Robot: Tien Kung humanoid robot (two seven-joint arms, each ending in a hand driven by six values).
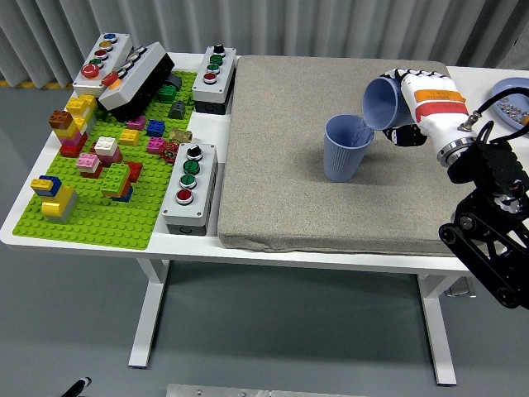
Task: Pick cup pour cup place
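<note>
A blue ribbed cup (pixel 345 149) stands upright on the grey mat (pixel 281 165), right of its middle. My right hand (pixel 413 112), white with orange bands, is shut on a second blue cup (pixel 383 102). That cup is tipped on its side with its mouth facing left and down, its lip just above the standing cup's right rim. A thin stream seems to fall from it into the standing cup. The left hand is out of view.
A green baseplate (pixel 91 215) with several toy bricks lies at the left. Button boxes stand at the back left (pixel 102 59), back middle (pixel 215 76) and beside the mat (pixel 189 188). A blue dish (pixel 514 98) sits at the right edge.
</note>
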